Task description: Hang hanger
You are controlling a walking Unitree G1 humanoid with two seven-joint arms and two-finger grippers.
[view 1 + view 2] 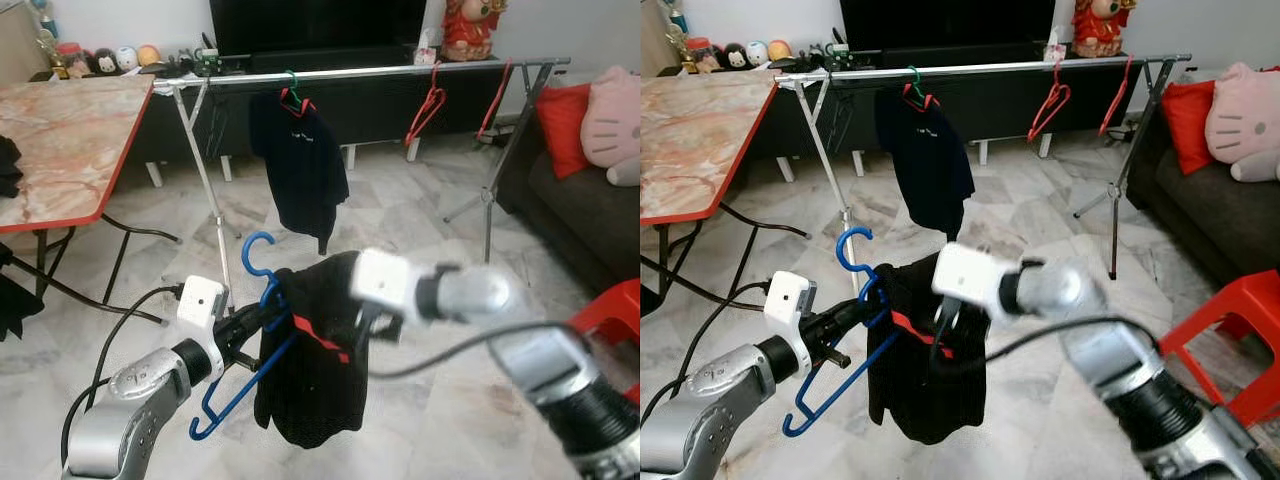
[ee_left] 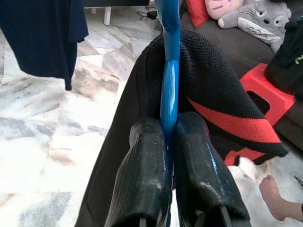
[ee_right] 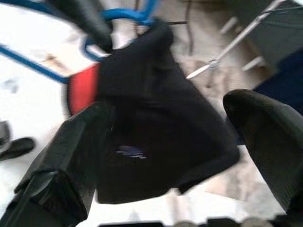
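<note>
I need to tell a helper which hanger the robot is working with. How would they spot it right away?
Start at the long metal clothes rail across the room before the dark TV cabinet; nearer the camera, the left gripper is shut on the blue hanger. A black garment with a red stripe is draped on it. The hangers on the rail are red or green; this one is blue and off the rail.

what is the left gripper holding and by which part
The left gripper is shut on the blue hanger, on its frame below the hook; a black garment is draped on it.
</note>
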